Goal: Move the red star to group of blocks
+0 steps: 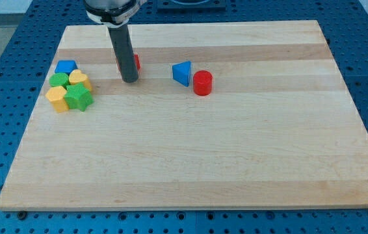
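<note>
The red star (136, 62) is mostly hidden behind my rod; only a red sliver shows at the rod's right side, near the view's top. My tip (129, 80) rests on the board just below and in front of the star. The group of blocks sits at the view's left: a blue block (65, 67), a green block (58, 80), a yellow heart (78, 78), a yellow block (56, 98) and a green star (78, 97). The group lies left of my tip, with a gap between them.
A blue triangular block (182, 73) and a red cylinder (202, 83) stand together right of my tip. The wooden board (190, 156) lies on a blue perforated table (2, 78).
</note>
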`<state>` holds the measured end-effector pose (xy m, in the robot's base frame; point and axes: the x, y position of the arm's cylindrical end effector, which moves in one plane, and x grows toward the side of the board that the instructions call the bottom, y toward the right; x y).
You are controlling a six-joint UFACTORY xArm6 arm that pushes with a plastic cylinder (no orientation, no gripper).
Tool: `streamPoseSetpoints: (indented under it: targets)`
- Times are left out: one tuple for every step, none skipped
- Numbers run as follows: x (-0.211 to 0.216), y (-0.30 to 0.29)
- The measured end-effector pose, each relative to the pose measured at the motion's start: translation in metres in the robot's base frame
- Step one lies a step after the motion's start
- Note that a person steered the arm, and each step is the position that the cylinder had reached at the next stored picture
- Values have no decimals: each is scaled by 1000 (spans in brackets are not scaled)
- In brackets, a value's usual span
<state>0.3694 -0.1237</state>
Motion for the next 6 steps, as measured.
streamPoseSetpoints:
  targets:
    - [18, 33]
    - [-4, 56]
    - [-35, 47]
    - [-40, 6]
    - [-36, -45]
    - [-32, -68]
